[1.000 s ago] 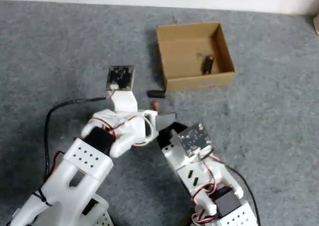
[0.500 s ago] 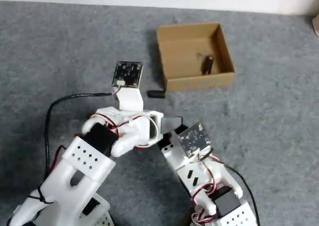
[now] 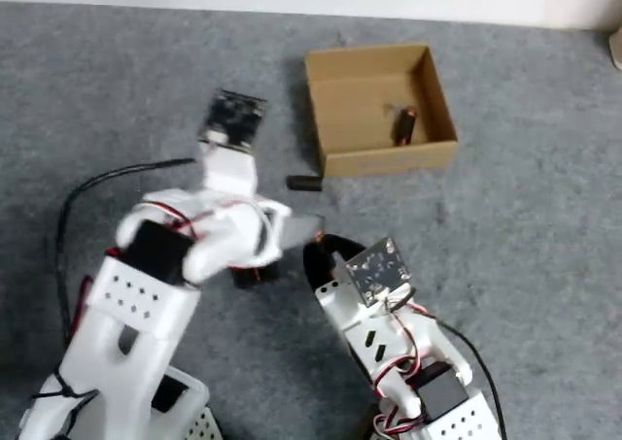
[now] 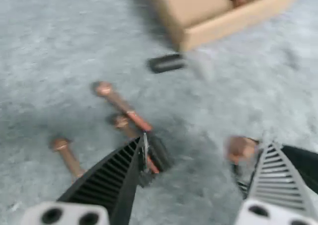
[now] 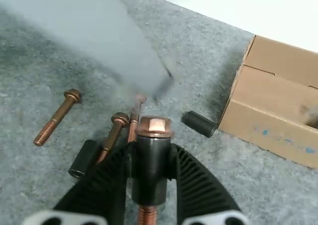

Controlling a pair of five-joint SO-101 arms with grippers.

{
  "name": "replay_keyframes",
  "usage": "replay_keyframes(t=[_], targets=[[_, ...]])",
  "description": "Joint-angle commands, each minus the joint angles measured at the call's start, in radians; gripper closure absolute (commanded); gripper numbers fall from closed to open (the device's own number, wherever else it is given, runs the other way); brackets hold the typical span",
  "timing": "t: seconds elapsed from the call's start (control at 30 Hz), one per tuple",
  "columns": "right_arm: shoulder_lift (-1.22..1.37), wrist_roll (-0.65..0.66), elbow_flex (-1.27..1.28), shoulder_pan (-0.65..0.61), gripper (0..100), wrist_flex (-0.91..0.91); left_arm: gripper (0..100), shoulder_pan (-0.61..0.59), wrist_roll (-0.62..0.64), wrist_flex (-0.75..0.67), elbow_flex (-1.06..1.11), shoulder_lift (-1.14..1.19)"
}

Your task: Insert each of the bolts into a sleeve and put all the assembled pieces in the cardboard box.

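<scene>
Grey carpeted desk (image 3: 544,217), cardboard box (image 3: 389,158) at far side holding one assembled piece (image 3: 405,126), right claw (image 5: 151,155) clamped on a sleeve (image 5: 150,181) with a bolt (image 5: 155,126) through it, left claw (image 4: 206,143) wide open and empty over loose bolts (image 4: 120,102), spare sleeve (image 4: 166,63) beside the box.

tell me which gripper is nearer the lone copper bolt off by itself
Left. The left gripper is open beside the lone copper bolt; the right gripper, shut on a black sleeve with a bolt, sits to the right of the left one.

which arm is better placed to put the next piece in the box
Right: right gripper is shut on a sleeve with a bolt through it, cardboard box ahead; left gripper is open.
</scene>
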Motion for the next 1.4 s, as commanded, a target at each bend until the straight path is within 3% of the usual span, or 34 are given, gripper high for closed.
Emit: replay_keyframes(t=[0.0,0.13,0.2,0.33,0.43,0.53,0.7,0.83,1.0,1.37], targets=[[-0.010,0.009,-0.008,0.004,99.5,-0.022,68,-0.111,-0.008,-0.130,0.088,-0.002],[-0.010,0.008,-0.008,0.004,99.5,-0.024,79,-0.211,0.020,-0.489,0.278,-0.002],[-0.010,0.006,-0.008,0.004,99.5,-0.024,83,-0.239,-0.028,-0.589,0.329,-0.002],[-0.001,0.008,-0.008,0.007,99.5,-0.024,84,-0.240,-0.173,-0.601,0.351,-0.004],[0.001,0.009,-0.016,0.064,99.5,-0.024,86,-0.249,-0.170,-0.611,0.377,-0.004],[0.002,0.009,-0.022,0.134,99.5,-0.024,100,-0.257,-0.173,-0.700,0.433,-0.004],[0.094,0.011,-0.124,0.209,99.5,-0.065,99,-0.262,-0.172,-0.756,0.463,-0.004],[0.397,0.011,-0.277,0.222,99.5,-0.157,99,-0.262,-0.172,-0.760,0.463,-0.004],[0.881,0.009,-0.654,0.259,99.5,-0.186,99,-0.283,-0.176,-0.832,0.478,-0.002],[1.821,0.008,-1.521,0.432,99.4,-0.035,99,-0.298,-0.176,-0.913,0.544,-0.002]])
